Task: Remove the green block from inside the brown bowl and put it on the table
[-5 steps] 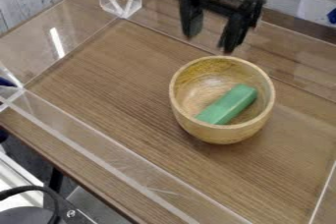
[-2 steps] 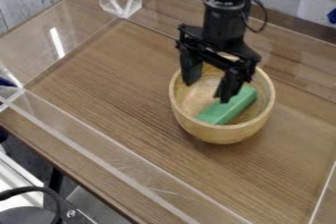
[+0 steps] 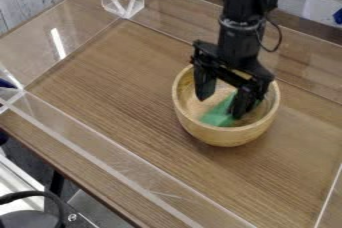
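Observation:
The brown bowl [image 3: 198, 122] stands on the table [image 3: 120, 92] right of centre. Inside it lies the green block [image 3: 219, 118], only partly showing between and below the black fingers. My gripper [image 3: 226, 91] points straight down into the bowl with its jaws open, one finger [image 3: 203, 82] on the block's left and the other [image 3: 247, 99] on its right. Whether the fingers touch the block cannot be told. The arm rises from the bowl toward the top of the view.
Low clear acrylic walls [image 3: 80, 137] edge the table on all sides, with a clear corner piece [image 3: 123, 2] at the back left. Bare wood-grain surface lies left of and in front of the bowl.
The gripper has come down from above the bowl's far rim into the bowl, shifting slightly toward the front right. It stayed open. The block and bowl have not moved.

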Robot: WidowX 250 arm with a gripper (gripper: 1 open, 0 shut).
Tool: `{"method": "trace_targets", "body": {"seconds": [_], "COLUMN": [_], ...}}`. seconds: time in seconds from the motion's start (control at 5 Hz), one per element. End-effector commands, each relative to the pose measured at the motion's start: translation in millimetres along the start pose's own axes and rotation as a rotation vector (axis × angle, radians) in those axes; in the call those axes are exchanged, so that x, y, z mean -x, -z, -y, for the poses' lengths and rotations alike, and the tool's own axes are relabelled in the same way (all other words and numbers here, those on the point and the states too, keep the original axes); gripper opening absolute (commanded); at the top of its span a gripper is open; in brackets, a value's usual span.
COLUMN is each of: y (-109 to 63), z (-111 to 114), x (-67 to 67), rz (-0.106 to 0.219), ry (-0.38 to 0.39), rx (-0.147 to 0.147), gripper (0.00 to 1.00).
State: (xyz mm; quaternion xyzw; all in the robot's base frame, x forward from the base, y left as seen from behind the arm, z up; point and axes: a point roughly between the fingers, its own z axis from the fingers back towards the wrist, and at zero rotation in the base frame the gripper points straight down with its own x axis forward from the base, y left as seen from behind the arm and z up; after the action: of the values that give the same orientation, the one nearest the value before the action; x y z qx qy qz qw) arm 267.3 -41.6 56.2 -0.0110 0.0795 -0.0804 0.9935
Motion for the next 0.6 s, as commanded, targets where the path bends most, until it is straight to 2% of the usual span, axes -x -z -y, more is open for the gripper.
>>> {"method": "trace_targets", "body": {"seconds": [0.0,0.4], "y": [-1.1,8.6], "z": [3.4,3.9], "x": [-10.2,-19.8], "rz": [0.044,0.046], "ry": [0.026,0.033], "rx": [0.0,0.002], "gripper": [1.0,1.0]}}
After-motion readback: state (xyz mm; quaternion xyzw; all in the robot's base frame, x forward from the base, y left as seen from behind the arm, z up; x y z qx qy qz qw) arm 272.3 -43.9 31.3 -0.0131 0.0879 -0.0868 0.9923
